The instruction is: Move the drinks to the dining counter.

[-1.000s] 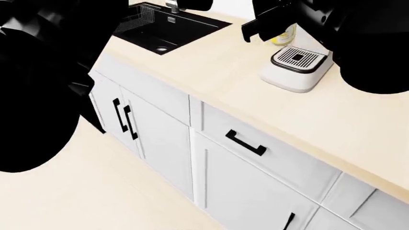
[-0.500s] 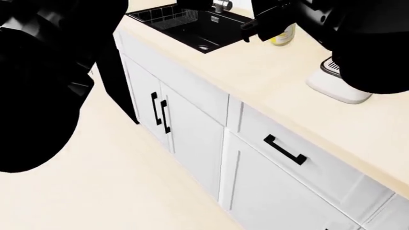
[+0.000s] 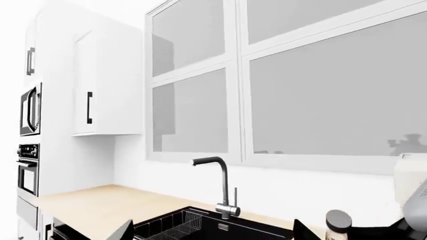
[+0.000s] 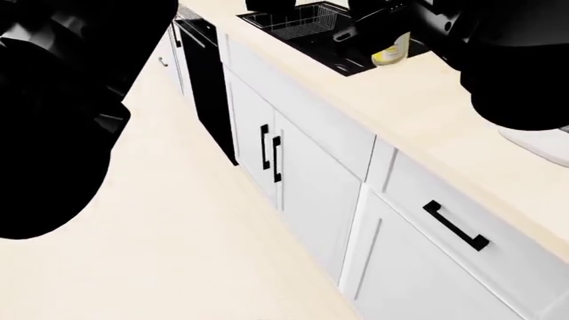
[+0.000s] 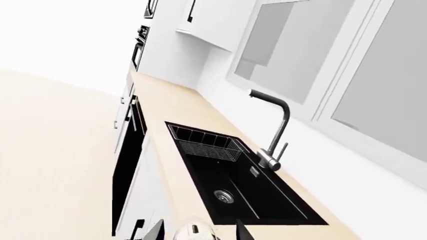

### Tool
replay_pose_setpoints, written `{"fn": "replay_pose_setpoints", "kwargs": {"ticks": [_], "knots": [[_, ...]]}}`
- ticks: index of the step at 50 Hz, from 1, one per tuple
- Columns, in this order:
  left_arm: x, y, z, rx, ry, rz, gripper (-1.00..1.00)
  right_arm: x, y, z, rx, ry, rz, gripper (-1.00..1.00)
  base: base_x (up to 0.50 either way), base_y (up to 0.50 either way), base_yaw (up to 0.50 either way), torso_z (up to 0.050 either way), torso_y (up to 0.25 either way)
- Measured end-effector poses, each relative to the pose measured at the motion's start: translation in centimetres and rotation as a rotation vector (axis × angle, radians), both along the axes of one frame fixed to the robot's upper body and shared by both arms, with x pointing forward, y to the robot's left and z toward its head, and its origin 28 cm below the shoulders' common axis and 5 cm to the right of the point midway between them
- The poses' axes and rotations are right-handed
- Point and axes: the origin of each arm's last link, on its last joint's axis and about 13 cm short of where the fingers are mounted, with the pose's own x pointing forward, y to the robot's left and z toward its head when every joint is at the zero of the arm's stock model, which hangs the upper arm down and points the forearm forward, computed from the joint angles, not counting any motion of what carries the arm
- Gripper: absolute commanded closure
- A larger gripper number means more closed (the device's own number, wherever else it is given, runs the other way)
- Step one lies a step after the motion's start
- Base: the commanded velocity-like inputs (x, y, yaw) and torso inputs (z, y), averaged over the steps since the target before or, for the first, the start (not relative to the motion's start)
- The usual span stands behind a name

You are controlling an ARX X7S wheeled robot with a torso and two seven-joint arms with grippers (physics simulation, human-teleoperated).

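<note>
One of the drinks, a clear glass bottle (image 4: 390,51) with a yellow label, hangs over the wood worktop beside the black sink (image 4: 307,27), and my right gripper (image 4: 375,30) is shut on it. From the right wrist, the bottle's top (image 5: 193,233) shows between the two fingertips of the right gripper (image 5: 199,231). The black cap (image 3: 337,220) also appears in the left wrist view. My left gripper (image 3: 213,231) is open with nothing between its fingers, facing the sink and tap (image 3: 223,192). The dining counter is out of view.
A wire basket (image 5: 208,143) sits in the sink. A white coffee machine (image 4: 544,144) stands on the worktop at the right edge. White cabinets (image 4: 311,177) with black handles run below, then a black appliance front (image 4: 206,87). Pale floor (image 4: 178,240) lies left.
The head view has swung: worktop, sink and cabinets slid to the right and the coffee machine moved to the frame's edge. The right gripper still holds the bottle at the same spot in view.
</note>
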Motion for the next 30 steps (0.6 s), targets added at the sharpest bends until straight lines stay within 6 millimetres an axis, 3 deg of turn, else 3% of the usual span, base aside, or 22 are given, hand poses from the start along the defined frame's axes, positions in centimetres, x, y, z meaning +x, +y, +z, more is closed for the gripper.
{"fn": "replay_pose_setpoints", "kwargs": {"ticks": [30], "knots": [[-0.03, -0.04, -0.02, 0.001, 0.001, -0.002, -1.00, -0.01, 0.02, -0.04, -0.001, -0.001, 0.002, 1.00, 0.00, -0.01, 0.50, 0.000, 0.000]]}}
